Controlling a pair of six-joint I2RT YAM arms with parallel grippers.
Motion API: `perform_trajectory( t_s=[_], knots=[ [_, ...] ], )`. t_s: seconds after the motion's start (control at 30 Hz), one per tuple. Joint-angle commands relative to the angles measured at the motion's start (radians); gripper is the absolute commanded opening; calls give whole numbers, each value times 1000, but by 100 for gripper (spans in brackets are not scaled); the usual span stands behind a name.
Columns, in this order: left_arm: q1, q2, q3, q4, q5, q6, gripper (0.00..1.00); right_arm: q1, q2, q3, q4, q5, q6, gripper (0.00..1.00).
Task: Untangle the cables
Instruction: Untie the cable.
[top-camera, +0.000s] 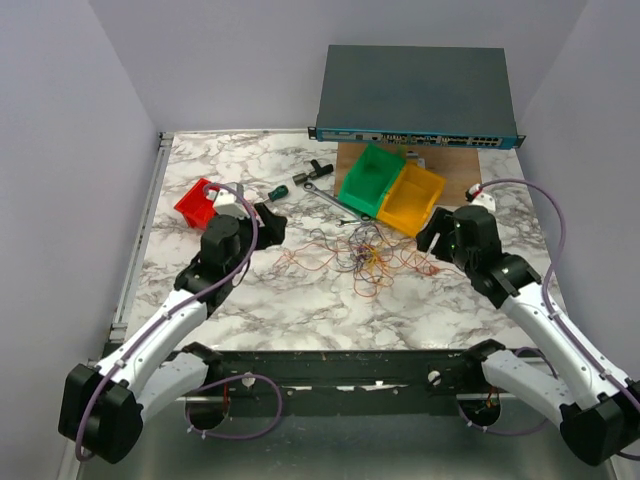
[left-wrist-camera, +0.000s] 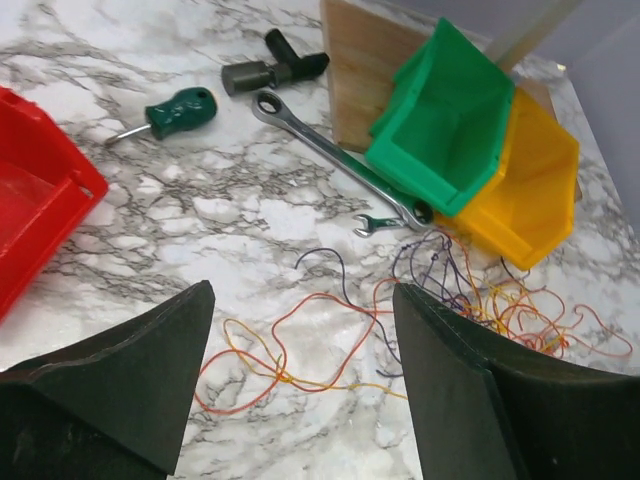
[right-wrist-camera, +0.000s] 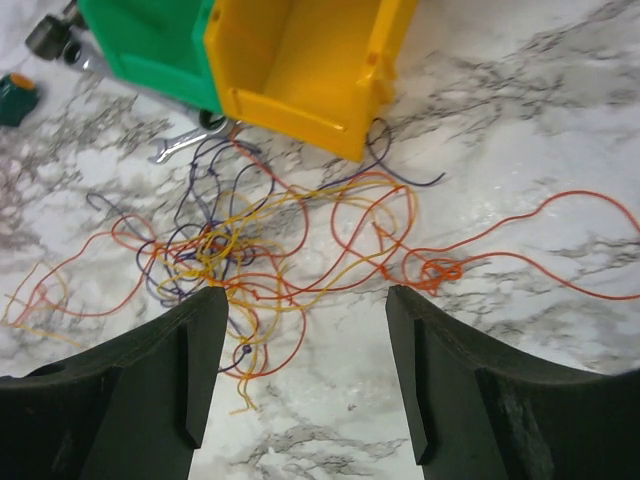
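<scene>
Glossy plastic yellow bin (right-wrist-camera: 300, 60), marble-look table (right-wrist-camera: 520, 130) — shiny metal wrench (left-wrist-camera: 320, 142).

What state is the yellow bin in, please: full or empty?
Empty, as far as shown: the yellow bin shows a bare interior, and the cables lie tangled outside it.

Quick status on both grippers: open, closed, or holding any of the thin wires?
Left gripper: open, holding nothing.
Right gripper: open, holding nothing.
</scene>
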Motion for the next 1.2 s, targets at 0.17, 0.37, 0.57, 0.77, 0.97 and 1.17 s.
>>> perform_trajectory(
  t_s=[0.17, 0.37, 0.57, 0.77, 0.97, 1.17],
  knots=[
    [-83, 184, 110, -42, 335, 33, 71, -5, 133, -68, 187, -298, -49, 72],
    [-237, 384, 254, -133, 454, 175, 71, -4, 208, -124, 284, -380, -58, 68],
    [-281, 564, 367, -164, 490, 193, 68, 2, 265, -173, 481, -531, -86, 60],
    [-279, 749, 469, -125, 532, 125, 64, 10, 364, -164, 608, -574, -115, 57],
    [-278, 869, 521, -38, 568, 56, 61, 15, 472, -165, 703, -581, -120, 53],
    [-273, 944, 578, -66, 542, 40, 50, 15, 530, -168, 797, -673, -98, 25]
  ],
)
